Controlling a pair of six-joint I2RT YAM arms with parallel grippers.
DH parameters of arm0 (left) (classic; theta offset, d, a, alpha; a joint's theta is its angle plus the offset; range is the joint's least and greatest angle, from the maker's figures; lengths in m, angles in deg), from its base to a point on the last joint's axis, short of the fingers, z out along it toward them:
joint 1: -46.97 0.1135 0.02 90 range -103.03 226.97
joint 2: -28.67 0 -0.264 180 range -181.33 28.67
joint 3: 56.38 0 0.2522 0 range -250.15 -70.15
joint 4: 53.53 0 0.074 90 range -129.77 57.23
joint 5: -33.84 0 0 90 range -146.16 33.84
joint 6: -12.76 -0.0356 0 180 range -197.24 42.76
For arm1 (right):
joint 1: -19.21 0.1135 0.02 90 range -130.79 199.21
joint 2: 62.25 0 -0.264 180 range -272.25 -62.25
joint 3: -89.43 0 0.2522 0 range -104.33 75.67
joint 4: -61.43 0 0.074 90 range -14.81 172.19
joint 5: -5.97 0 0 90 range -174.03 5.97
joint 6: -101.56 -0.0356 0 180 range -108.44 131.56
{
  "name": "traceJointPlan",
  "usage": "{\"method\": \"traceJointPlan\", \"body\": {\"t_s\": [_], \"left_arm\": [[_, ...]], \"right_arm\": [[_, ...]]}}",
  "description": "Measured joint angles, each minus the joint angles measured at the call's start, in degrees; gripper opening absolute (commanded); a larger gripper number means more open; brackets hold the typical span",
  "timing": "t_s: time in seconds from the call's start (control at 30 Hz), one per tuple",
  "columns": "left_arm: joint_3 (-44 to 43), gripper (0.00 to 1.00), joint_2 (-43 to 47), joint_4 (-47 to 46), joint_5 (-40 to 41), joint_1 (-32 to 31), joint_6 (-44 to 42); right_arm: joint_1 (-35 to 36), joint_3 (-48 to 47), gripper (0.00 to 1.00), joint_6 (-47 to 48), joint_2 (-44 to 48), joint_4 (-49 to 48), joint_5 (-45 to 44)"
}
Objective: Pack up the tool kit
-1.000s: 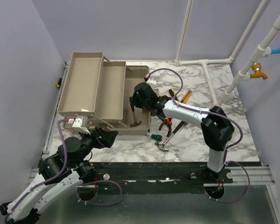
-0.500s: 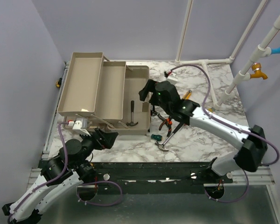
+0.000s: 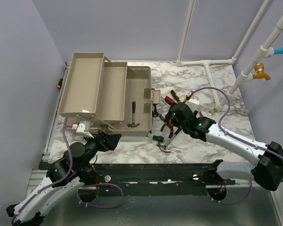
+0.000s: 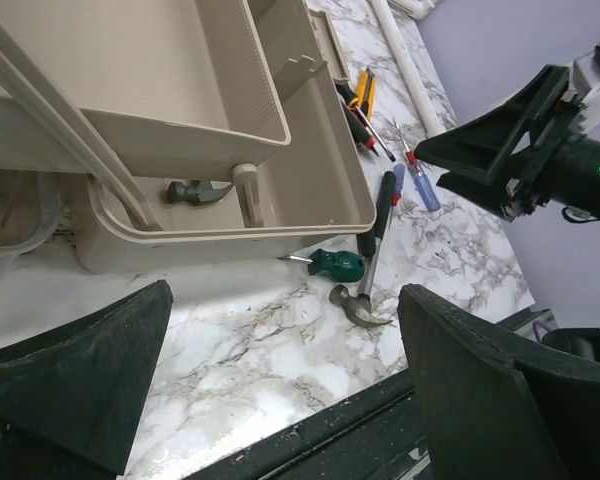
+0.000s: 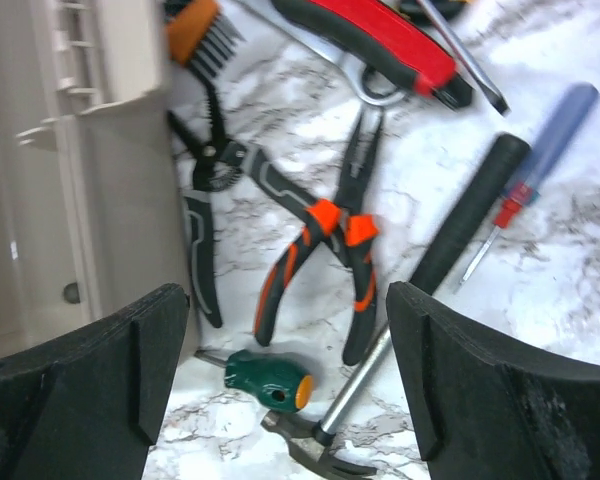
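Note:
The tool kit's beige box (image 3: 132, 89) stands open at the back left, its cantilever trays (image 3: 85, 84) swung out. One hammer (image 3: 133, 115) lies in the bottom of the box (image 4: 200, 192). My right gripper (image 3: 169, 118) hovers open above loose tools on the marble. Below it lie orange-handled pliers (image 5: 325, 225), a green stubby screwdriver (image 5: 270, 380) and a second hammer (image 5: 450, 250). A red knife (image 5: 380, 35) and a blue screwdriver (image 5: 540, 150) lie beyond. My left gripper (image 3: 111, 140) hangs open and empty at the box's near corner (image 4: 285, 330).
White pipes (image 3: 207, 63) run along the back right, with blue and orange taps (image 3: 262, 70). Black snips (image 5: 205, 250) lie against the box wall (image 5: 110, 200). A black rail (image 3: 179, 169) marks the table's near edge. Purple walls close in the left and back.
My right gripper let go of the hammer inside the box, opened, and swung out to the right and nearer, over the tools on the marble. The left arm barely shifted.

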Motion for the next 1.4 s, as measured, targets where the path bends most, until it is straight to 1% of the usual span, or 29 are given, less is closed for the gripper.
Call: {"method": "traceJointPlan", "body": {"t_s": [0.17,0.3,0.5,0.57,0.6,0.67,0.73,0.87,0.93,0.97,1.1,1.13,1.17,1.27,1.4], "left_arm": [[-1.5,0.99,0.0,0.3,-0.4,0.0,-0.4],[-4.5,0.99,-0.8,0.3,-1.8,0.0,-2.0],[-9.4,0.99,-7.3,1.3,-2.9,0.0,-5.1],[-11.3,0.99,-9.3,2.3,-3.0,0.0,-6.4],[-11.9,0.99,-9.8,2.7,-3.0,0.0,-6.8],[-13.7,0.99,-10.8,3.9,-2.8,0.0,-8.1],[-14.9,0.99,-11.1,4.8,-2.6,0.0,-9.2],[-15.3,0.99,-11.1,5.4,-2.1,0.0,-10.4],[-15.3,0.99,-11.1,5.5,-2.1,0.0,-10.7],[-15.3,0.99,-11.1,5.6,-2.1,0.0,-10.8],[-15.2,0.99,-11.1,5.6,-2.1,0.0,-11.2],[-15.2,0.99,-11.1,5.6,-2.1,0.0,-11.3],[-15.2,0.99,-11.1,5.8,-2.1,0.0,-11.5],[-15.4,0.99,-11.3,6.9,-2.1,0.0,-12.3],[-17.9,0.99,-12.4,9.6,-2.0,0.0,-14.7]], "right_arm": [[-2.1,1.5,0.84,-6.8,-1.4,1.8,0.4],[-2.5,1.5,0.83,-10.9,-4.3,0.7,3.2],[-2.8,1.5,0.81,-16.0,-10.4,-2.4,8.7],[-2.8,1.5,0.74,-17.3,-11.8,-3.5,9.8],[-2.8,1.6,0.68,-17.8,-12.4,-4.2,10.2],[-2.9,1.8,0.62,-18.7,-13.3,-5.4,10.8],[-2.9,1.8,0.60,-19.7,-14.6,-6.4,11.2],[-3.3,2.4,0.59,-21.8,-16.9,-8.4,12.1],[-3.7,3.3,0.50,-22.6,-17.4,-9.2,12.7],[-3.9,3.7,0.41,-22.9,-17.7,-9.5,13.0],[-4.8,4.7,0.14,-23.6,-18.1,-10.4,13.9],[-5.0,4.8,0.05,-23.8,-18.0,-10.3,14.0],[-5.0,4.9,0.01,-23.8,-17.8,-10.2,13.9],[-5.1,5.0,0.01,-23.7,-15.4,-8.2,12.3],[-5.2,5.0,0.01,-21.7,-7.3,-4.9,7.0]]}}
